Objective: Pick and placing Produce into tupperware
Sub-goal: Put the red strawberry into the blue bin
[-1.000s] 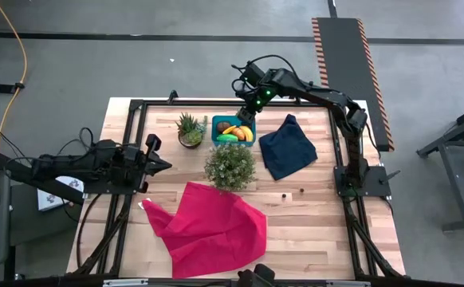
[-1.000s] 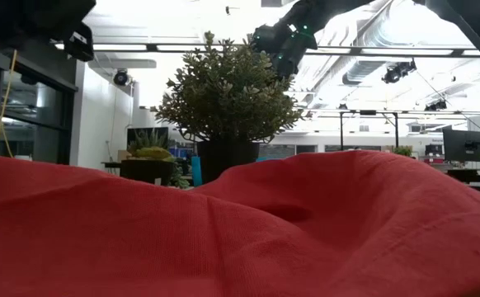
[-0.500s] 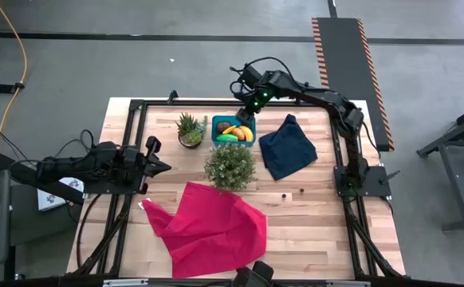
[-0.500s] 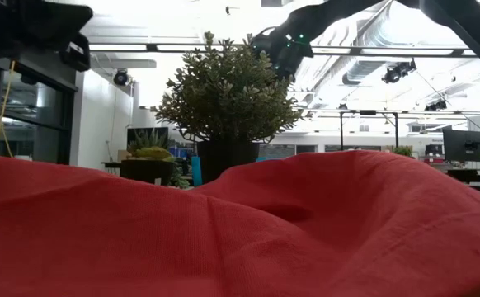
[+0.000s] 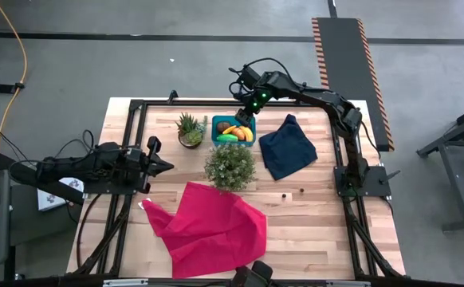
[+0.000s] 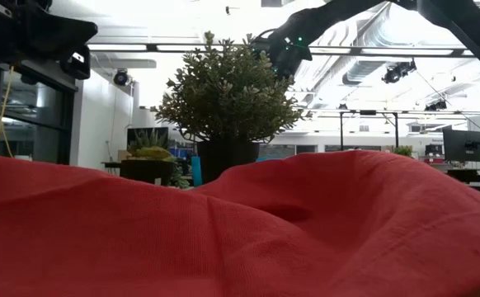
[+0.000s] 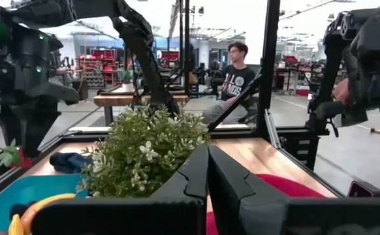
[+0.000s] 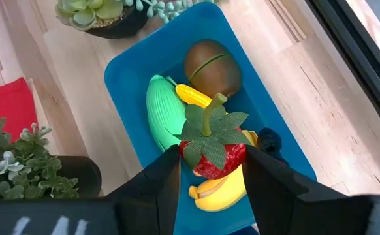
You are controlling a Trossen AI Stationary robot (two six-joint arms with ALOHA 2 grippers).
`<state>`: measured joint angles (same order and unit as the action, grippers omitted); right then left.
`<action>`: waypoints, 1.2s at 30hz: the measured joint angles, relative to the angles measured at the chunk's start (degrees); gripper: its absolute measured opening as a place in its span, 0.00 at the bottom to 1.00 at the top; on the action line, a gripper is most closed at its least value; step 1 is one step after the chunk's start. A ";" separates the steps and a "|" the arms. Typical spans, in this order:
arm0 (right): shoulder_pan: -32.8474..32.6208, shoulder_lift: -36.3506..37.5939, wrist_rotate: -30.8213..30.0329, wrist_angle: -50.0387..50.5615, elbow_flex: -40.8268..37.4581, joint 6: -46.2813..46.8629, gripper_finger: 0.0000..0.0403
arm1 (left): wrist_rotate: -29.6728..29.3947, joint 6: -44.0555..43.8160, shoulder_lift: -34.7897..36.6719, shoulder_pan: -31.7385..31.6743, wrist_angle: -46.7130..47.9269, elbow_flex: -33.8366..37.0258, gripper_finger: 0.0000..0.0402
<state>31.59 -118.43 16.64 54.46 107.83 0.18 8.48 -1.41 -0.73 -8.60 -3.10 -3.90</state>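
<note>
The teal tupperware (image 5: 233, 130) stands at the table's far middle. In it lie a brown oval (image 8: 209, 65), a green piece (image 8: 164, 108), an orange piece (image 8: 193, 96), a yellow banana (image 8: 216, 192) and a dark bit (image 8: 268, 140). My right gripper (image 8: 211, 176) hangs just over the tub (image 8: 131, 72), shut on a red strawberry (image 8: 213, 156) with a green leaf cap. The strawberry (image 7: 10, 156) also shows small in the left wrist view. My left gripper (image 5: 167, 167) waits shut at the table's left edge, its fingers (image 7: 207, 183) together. My right gripper pinches the strawberry's red body (image 8: 196, 163) between its two fingers, one on each side. The fingers slant down at it from the table's far right. The strawberry is lifted clear above the tub's contents, leaf cap and stem (image 8: 209, 117) pointing up.
A bushy potted plant (image 5: 230, 165) stands just near of the tub and a small succulent (image 5: 190, 129) to its left. A navy cloth (image 5: 288, 147) lies to the tub's right and a red cloth (image 5: 208, 227) near the front. Two dark bits (image 5: 284, 194) lie on the wood.
My right gripper has eased down a little over the tub, still shut on the strawberry. My left gripper has sunk slightly at the table's left edge and stayed shut.
</note>
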 joint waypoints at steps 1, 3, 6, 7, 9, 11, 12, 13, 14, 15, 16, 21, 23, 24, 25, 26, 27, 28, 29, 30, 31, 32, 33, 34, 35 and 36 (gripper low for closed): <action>0.00 0.00 -0.02 0.00 0.00 0.01 0.34 | 0.01 0.06 0.00 0.00 0.14 0.00 0.00; 0.00 0.00 0.00 -0.04 0.00 0.03 0.34 | 0.01 0.04 0.01 0.00 -0.13 0.29 0.00; 0.00 0.00 0.00 -0.15 0.00 0.45 0.34 | 0.01 -0.39 0.40 0.00 -3.12 2.99 0.00; 0.00 0.00 0.00 -0.16 0.00 0.45 0.34 | 0.04 -0.69 0.37 0.00 -3.48 3.48 0.00; 0.00 0.02 0.00 -0.17 0.00 0.46 0.34 | -0.20 -0.81 0.23 0.00 -4.04 3.40 0.00; 0.00 0.02 -0.02 -0.15 0.00 0.45 0.34 | -0.24 -0.43 0.39 0.00 -4.17 3.37 0.00; 0.00 0.02 -0.21 -0.17 0.00 0.45 0.34 | -0.28 -0.32 0.37 0.00 -4.01 3.37 0.00; 0.00 0.02 -0.60 -0.15 0.00 0.43 0.34 | -0.34 -0.32 0.37 0.00 -3.99 3.37 0.00; 0.00 0.02 -1.32 -0.15 0.00 0.36 0.34 | -0.36 -0.32 0.37 0.00 -3.85 3.37 0.00; 0.00 0.02 -1.60 -0.13 0.00 0.14 0.34 | -0.34 -0.34 0.37 0.00 -3.55 3.37 0.00; 0.00 0.02 -1.65 -0.13 0.00 -0.01 0.34 | -0.35 -0.32 0.38 0.00 -3.14 3.37 0.00; -0.02 -0.63 -1.68 0.34 0.00 -0.10 0.34 | -1.02 -0.24 0.37 0.00 -1.55 3.37 0.00; -0.02 -1.47 -1.70 0.80 0.00 -0.16 0.34 | -1.02 -0.24 0.37 0.00 -1.37 3.37 0.00; -0.03 -1.80 -1.74 0.81 0.00 -0.31 0.34 | -1.02 -0.27 0.37 0.00 -1.32 3.37 0.00; -0.12 -1.92 -1.80 0.78 0.00 -0.46 0.34 | -1.01 -0.30 0.37 0.00 -1.09 3.37 0.00; -0.13 -1.96 -2.01 0.74 0.00 -0.48 0.34 | -0.83 -0.31 0.39 0.00 -0.51 3.37 0.00; -0.13 -2.09 -2.47 0.69 0.01 -0.49 0.34 | -0.58 -0.34 0.39 0.00 0.17 3.37 0.00; -0.13 -2.32 -2.88 0.72 0.04 -0.47 0.34 | -0.53 -0.54 0.37 0.00 0.87 3.37 0.00; -0.13 -2.69 -2.96 0.99 0.04 -0.46 0.34 | -0.46 -0.73 0.37 0.02 1.22 3.37 0.00; -0.13 -3.04 -3.04 1.34 0.04 -0.49 0.34 | -0.41 -0.80 0.37 0.01 1.18 3.37 0.00; -0.13 -3.34 -3.04 1.51 0.02 -0.58 0.34 | -0.38 -0.87 0.39 0.00 1.13 3.37 0.00; -0.13 -3.49 -3.06 1.55 0.02 -0.62 0.34 | -0.38 -0.79 0.39 0.02 1.14 3.37 0.00; -0.13 -3.56 -3.06 1.83 0.02 -0.63 0.34 | -0.39 -0.55 0.37 0.02 1.18 3.37 0.00; -0.13 -3.75 -3.06 1.99 0.02 -0.63 0.34 | -0.41 -0.47 0.36 0.00 1.15 3.37 0.00; -0.13 -4.00 -3.06 1.98 0.02 -0.63 0.34 | -0.44 -0.45 0.19 0.01 1.10 3.37 0.00; -0.13 -4.28 -3.09 2.05 0.02 -0.63 0.34 | -0.46 -0.42 -0.01 0.01 1.12 3.37 0.00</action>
<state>31.46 -122.71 13.56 56.51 107.85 -0.45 8.02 -1.84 -0.74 -8.59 -1.98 -0.54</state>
